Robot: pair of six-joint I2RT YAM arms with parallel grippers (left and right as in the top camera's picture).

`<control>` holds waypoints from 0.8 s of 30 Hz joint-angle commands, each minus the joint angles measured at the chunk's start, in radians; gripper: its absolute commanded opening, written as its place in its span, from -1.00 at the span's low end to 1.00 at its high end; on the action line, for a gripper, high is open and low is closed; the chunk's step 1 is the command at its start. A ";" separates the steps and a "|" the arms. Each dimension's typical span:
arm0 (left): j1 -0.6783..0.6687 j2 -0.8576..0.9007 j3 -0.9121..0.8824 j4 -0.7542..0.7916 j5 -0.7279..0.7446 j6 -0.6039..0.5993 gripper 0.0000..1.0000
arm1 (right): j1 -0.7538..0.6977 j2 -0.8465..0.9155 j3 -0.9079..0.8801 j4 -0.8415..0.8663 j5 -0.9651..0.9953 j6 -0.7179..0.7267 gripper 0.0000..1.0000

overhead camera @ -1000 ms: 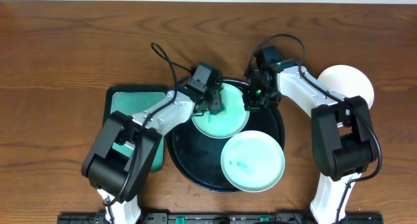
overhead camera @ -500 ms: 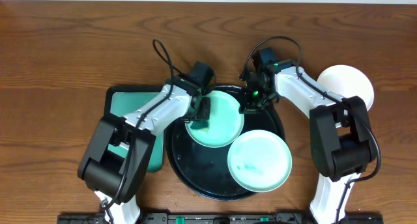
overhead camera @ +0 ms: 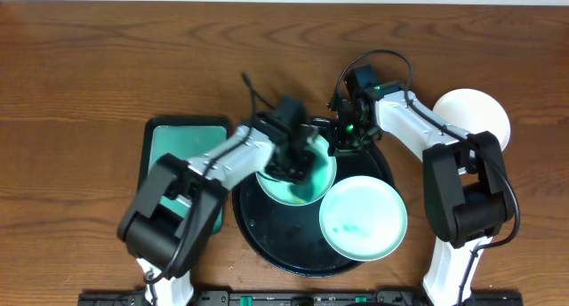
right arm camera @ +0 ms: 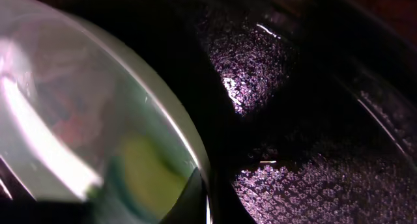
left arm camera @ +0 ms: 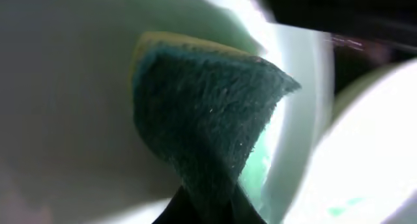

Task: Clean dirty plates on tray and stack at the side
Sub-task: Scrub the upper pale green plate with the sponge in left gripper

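A pale mint plate (overhead camera: 283,189) sits tilted at the back of the black tray (overhead camera: 267,226). My left gripper (overhead camera: 298,164) is shut on a teal and yellow sponge (left arm camera: 208,113) and presses it on this plate's face (left arm camera: 65,87). My right gripper (overhead camera: 342,144) is shut on the plate's right rim (right arm camera: 189,152). A second mint plate (overhead camera: 363,219) with teal smears lies on the tray's right side, over its rim. A white plate (overhead camera: 476,117) lies on the table at the right, partly behind my right arm.
A green rectangular tray (overhead camera: 173,146) sits left of the black tray, under my left arm. The black tray's textured floor (right arm camera: 313,178) shows beside the held plate. Cables loop over the table behind both wrists.
My left gripper has swept the sponge towards me across the held plate. The smeared plate and the black tray have slid a little to the right. My right gripper has stayed in place.
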 commanded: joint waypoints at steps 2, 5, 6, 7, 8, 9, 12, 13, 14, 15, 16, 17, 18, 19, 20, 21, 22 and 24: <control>-0.053 0.031 -0.019 0.093 0.116 -0.060 -0.86 | -0.007 0.013 -0.003 -0.006 0.055 0.003 -0.97; -0.048 0.031 -0.019 0.166 0.056 -0.133 -0.86 | -0.007 0.013 -0.003 -0.010 0.054 0.003 -0.97; -0.044 0.031 -0.019 0.180 0.020 -0.150 -0.86 | -0.007 0.013 -0.003 -0.011 0.054 0.003 -0.97; -0.038 0.030 -0.019 0.189 -0.030 -0.169 -0.86 | -0.007 0.013 -0.003 -0.011 0.054 0.003 -0.97; -0.031 0.031 -0.019 0.191 -0.072 -0.180 -0.86 | -0.007 0.013 -0.003 -0.012 0.054 0.003 -0.98; -0.023 0.030 -0.018 0.187 -0.124 -0.193 -0.86 | -0.007 0.013 -0.003 -0.013 0.054 0.003 -0.97; 0.019 0.027 -0.012 0.150 -0.288 -0.243 -0.85 | -0.007 0.013 -0.003 -0.015 0.054 0.003 -0.97; 0.032 0.023 -0.009 0.134 -0.327 -0.253 -0.86 | -0.007 0.013 -0.003 -0.015 0.054 0.004 -0.97; 0.043 0.018 -0.006 0.121 -0.362 -0.254 -0.86 | -0.007 0.013 -0.003 -0.015 0.054 0.004 -0.97; 0.053 0.010 -0.002 0.104 -0.404 -0.258 -0.86 | -0.007 0.013 -0.003 -0.014 0.054 0.004 -0.97; 0.064 -0.001 0.002 0.085 -0.456 -0.261 -0.87 | -0.007 0.013 -0.003 -0.014 0.054 0.004 -0.97; 0.072 -0.013 0.006 0.072 -0.496 -0.261 -0.86 | -0.007 0.013 -0.003 -0.014 0.054 0.004 -0.97; 0.080 -0.027 0.009 0.058 -0.536 -0.260 -0.86 | -0.007 0.013 -0.003 -0.013 0.055 0.004 -0.97; 0.087 -0.042 0.012 0.047 -0.565 -0.259 -0.86 | -0.007 0.013 -0.003 -0.013 0.054 0.004 -0.97; 0.094 -0.062 0.014 0.037 -0.585 -0.249 -0.86 | -0.007 0.013 -0.003 -0.013 0.054 0.004 -0.97; 0.101 -0.100 0.014 0.016 -0.610 -0.245 -0.86 | -0.007 0.013 -0.003 -0.013 0.054 0.004 -0.98; 0.101 -0.116 0.014 0.005 -0.618 -0.244 -0.86 | -0.007 0.013 -0.003 -0.013 0.054 0.004 -0.97; 0.101 -0.150 0.014 -0.019 -0.622 -0.237 -0.86 | -0.007 0.013 -0.003 -0.013 0.054 0.003 -0.97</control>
